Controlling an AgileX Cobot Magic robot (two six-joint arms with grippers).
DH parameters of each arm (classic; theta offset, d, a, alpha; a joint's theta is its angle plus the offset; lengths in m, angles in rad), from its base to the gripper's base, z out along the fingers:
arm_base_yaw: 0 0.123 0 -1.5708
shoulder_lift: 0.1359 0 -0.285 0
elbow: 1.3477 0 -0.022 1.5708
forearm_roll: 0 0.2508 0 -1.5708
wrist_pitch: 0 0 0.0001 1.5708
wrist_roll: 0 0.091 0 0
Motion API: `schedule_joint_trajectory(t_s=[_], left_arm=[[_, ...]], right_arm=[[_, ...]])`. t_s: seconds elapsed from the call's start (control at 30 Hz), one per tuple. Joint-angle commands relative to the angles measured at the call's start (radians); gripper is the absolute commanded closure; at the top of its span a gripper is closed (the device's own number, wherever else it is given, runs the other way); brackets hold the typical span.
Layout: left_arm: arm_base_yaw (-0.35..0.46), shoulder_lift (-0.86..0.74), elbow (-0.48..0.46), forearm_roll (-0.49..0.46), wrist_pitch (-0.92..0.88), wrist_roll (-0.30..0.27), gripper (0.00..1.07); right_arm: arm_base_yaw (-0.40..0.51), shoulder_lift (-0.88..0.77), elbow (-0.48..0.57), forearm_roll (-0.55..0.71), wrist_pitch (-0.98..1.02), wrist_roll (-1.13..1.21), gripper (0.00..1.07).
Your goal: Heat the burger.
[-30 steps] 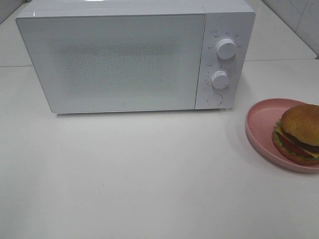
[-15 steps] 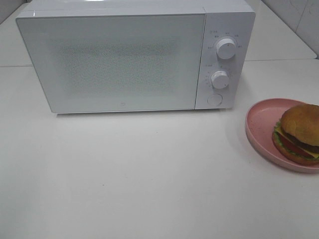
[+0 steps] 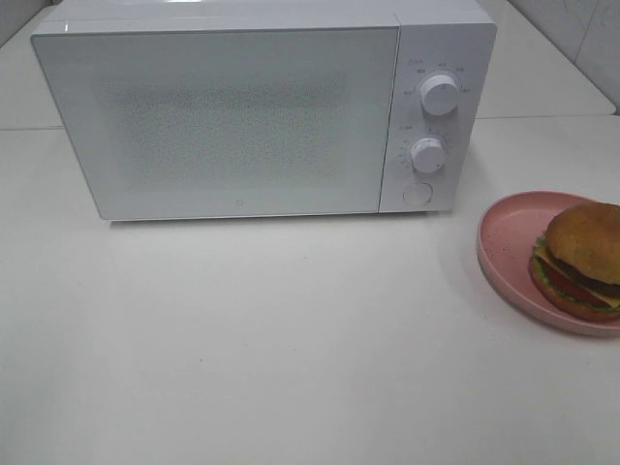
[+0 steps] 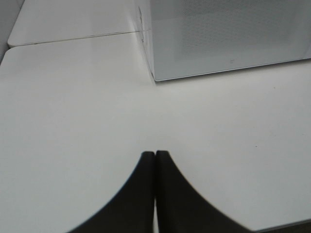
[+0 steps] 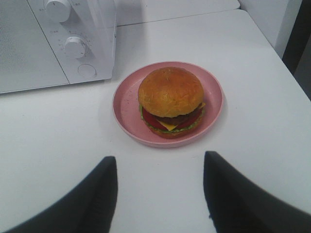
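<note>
The burger (image 3: 584, 257) (image 5: 171, 101), with a golden bun, dark patty, tomato, cheese and lettuce, sits on a pink plate (image 3: 509, 237) (image 5: 127, 99) at the table's right edge. The white microwave (image 3: 242, 107) stands at the back with its door closed. Neither arm shows in the exterior view. In the right wrist view my right gripper (image 5: 160, 167) is open, its fingers wide apart, some way short of the plate. In the left wrist view my left gripper (image 4: 155, 154) is shut, empty, over bare table near the microwave's corner (image 4: 151, 73).
The microwave's two knobs (image 3: 439, 94) (image 3: 427, 154) and round button (image 3: 417, 194) are on its right panel, close to the plate. A seam between two table tops (image 4: 73, 39) runs behind the microwave. A tiled wall (image 3: 581, 39) stands at the far right.
</note>
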Motion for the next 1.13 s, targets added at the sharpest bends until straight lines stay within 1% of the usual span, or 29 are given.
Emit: schedule_joint_trajectory(t_s=[0.03, 0.2, 1.13], left_arm=[[0.041, -0.016, 0.002, -0.001, -0.005, 0.003, 1.07], [0.070, -0.026, 0.002, -0.001, -0.005, 0.003, 1.07], [0.071, -0.026, 0.002, -0.001, -0.005, 0.007, 1.07]], right_arm=[[-0.008, -0.024, 0.000, -0.004, -0.008, -0.005, 0.55], [-0.008, -0.024, 0.000, -0.004, -0.008, -0.005, 0.55], [-0.008, -0.024, 0.000, -0.004, -0.008, -0.005, 0.55]])
